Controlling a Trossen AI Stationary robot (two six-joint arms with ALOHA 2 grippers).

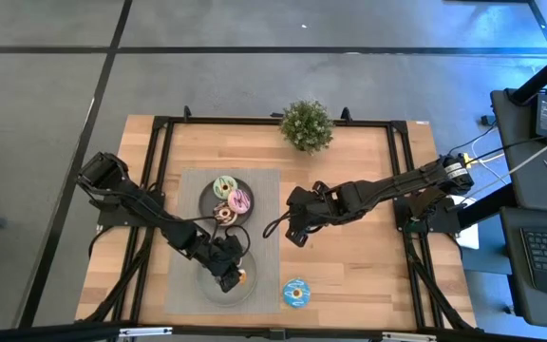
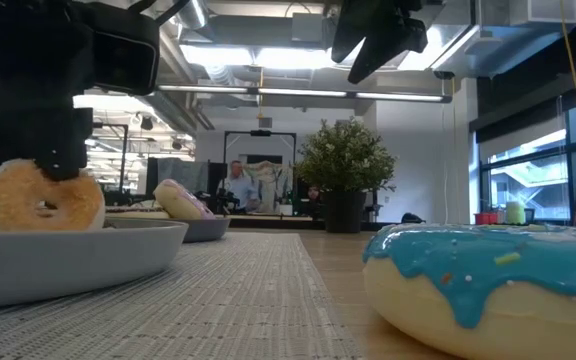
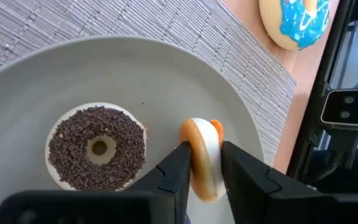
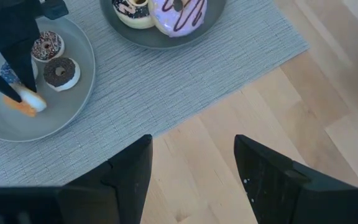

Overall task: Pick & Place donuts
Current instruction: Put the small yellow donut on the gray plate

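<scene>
Wooden table (image 1: 349, 256) under my cameras, with a grey woven placemat (image 1: 183, 237) on its left half and an office room visible beyond it in the low view.

My left gripper (image 3: 204, 167) is clenched on the mini orange donut (image 3: 202, 158), holding it on edge with a finger on each flat side, right over the near grey plate (image 3: 166, 81). In the low view that donut (image 2: 38, 200) sits upright at the plate's rim, the gripper coming down onto its top. Just beside it on the same plate lies a mini dark brown donut (image 3: 97, 148) with chocolate sprinkles, flat, not touching the orange one. From the right wrist view I count three small donuts on this plate besides the orange one: the dark brown one (image 4: 62, 72), one with coloured sprinkles (image 4: 46, 45), and a bluish one (image 4: 10, 73) mostly hidden behind the left arm.

I see two plates in all. The far grey plate (image 1: 209, 195) holds three donuts: green (image 1: 224, 186), pink-striped (image 1: 239, 200), and chocolate-white (image 1: 224, 215).

One blue donut (image 1: 295, 293) lies alone on the bare wood, off the mat, near the front edge.

My right gripper (image 4: 191, 165) hangs released above the table's middle, holding nothing. One potted plant (image 1: 306, 124) stands at the far edge.
</scene>
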